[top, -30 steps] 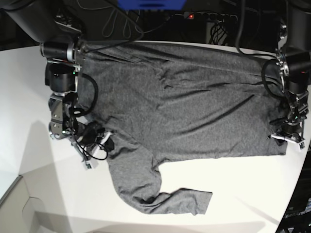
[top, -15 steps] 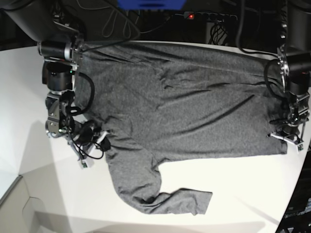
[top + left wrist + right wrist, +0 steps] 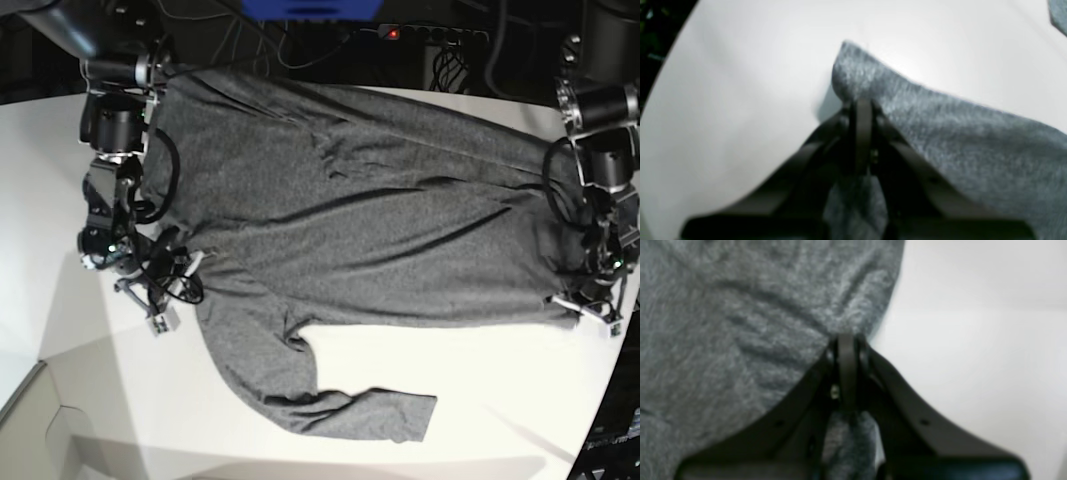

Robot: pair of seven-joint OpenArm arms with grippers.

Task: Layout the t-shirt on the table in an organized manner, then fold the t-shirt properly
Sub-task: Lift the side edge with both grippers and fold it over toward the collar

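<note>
Nearest the base cam: one long sleeve of the t-shirt lay bent on the table, cuff pointing toward the left-arm side, not yet straightened; above it the body of the shirt was spread wide across the tabletop w/ diagonal creases, far edge hanging near the table's back rim; R gripper sat at the shirt's edge on the view's left, approx. where sleeve meets body; wrist view showed its jaws pressed together w/ grey knit bunched at the tips and more cloth visible beneath them, so closed on fabric; bare table lay just beside the tips on the other side; L gripper sat at the opposite end, at the hem corner; wrist view showed jaws pinched together on that corner, a small peak of cloth standing up past the tips, white table around it; judgement: both ends held so the shirt could be pulled taut between arms and flattened, i.e. layout step, folding not begun; shirt thus lay between the two grippers, each touching and clamping its own edge; far rear: dark cables, a power strip, and something blue past the table.
</note>
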